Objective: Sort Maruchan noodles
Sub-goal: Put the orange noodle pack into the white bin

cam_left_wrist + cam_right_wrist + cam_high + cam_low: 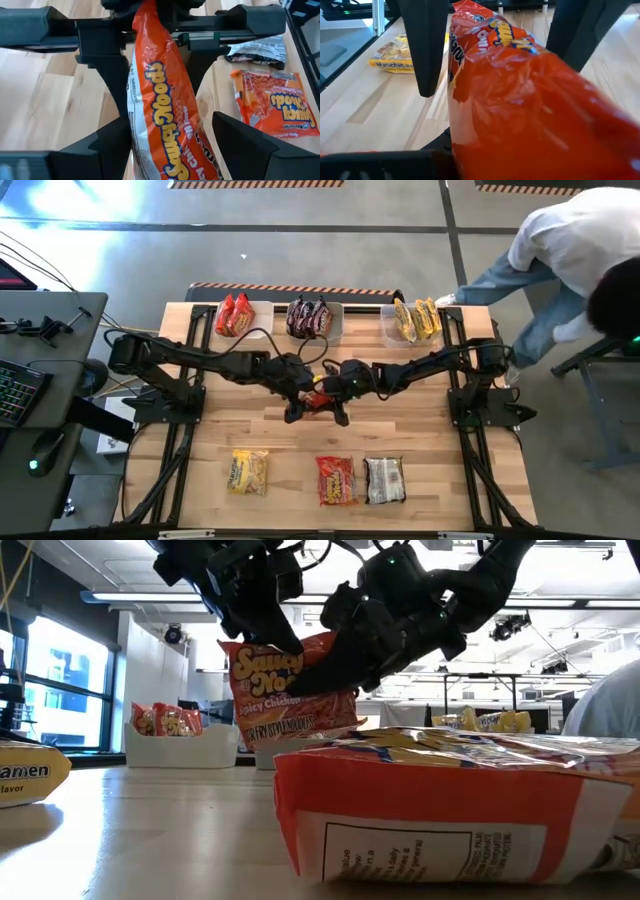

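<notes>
A red-orange Maruchan noodle packet (pixel 285 685) hangs over the table's middle, between my two grippers. My right gripper (pixel 338 675) is shut on it, reaching in from the table's right. My left gripper (pixel 170 122) is open. Its fingers (pixel 107 145) stand on either side of the packet's other end, coming from the left. Three more packets lie flat near the front edge: yellow (pixel 247 472), red (pixel 336 480) and silver (pixel 384 479). My right gripper pinches the packet's end (pixel 145 20) between its two fingers, slanting down from the table's right. The packet stands on edge with its printed face (pixel 270 670) toward the near side. It is tilted and lifted clear of the table.
Three pale bins stand along the far edge, holding red (pixel 234 315), dark (pixel 310 317) and yellow (pixel 416 319) packets. A person (pixel 575 250) bends over beyond the far right corner, one hand near the yellow bin. Bare wood lies between the arms and the front row.
</notes>
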Robot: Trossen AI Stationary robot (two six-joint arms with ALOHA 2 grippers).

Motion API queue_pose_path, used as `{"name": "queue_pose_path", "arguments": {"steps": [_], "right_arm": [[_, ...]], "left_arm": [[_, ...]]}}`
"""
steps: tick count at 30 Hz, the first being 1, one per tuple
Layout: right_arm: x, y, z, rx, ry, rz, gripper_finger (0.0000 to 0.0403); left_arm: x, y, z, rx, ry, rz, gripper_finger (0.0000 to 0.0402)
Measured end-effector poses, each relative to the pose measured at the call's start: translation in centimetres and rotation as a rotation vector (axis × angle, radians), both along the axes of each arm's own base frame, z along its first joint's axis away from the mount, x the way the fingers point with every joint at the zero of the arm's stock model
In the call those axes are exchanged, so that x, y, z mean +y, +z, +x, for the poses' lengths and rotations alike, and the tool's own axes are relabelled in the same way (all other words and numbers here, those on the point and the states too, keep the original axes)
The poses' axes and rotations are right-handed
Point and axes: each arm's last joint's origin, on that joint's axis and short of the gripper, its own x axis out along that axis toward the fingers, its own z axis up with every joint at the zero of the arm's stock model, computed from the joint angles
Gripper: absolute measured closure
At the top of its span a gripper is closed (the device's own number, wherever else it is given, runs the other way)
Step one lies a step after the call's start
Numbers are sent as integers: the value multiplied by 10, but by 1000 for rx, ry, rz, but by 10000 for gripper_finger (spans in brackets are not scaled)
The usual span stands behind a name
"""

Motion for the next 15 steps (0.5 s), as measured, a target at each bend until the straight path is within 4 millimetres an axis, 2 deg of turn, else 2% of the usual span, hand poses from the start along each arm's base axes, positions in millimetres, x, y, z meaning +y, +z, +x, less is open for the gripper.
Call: {"name": "queue_pose_path", "arguments": {"steps": [5,10,15], "right_arm": [[0,0,0,-2,0,0,283],[0,0,0,-2,1,1,281],[0,0,0,1,-2,4,262]], "left_arm": [[0,0,0,0,5,-11,164],[0,0,0,-1,-30,27,220],[1,-1,-1,-1,-48,43,273]]}}
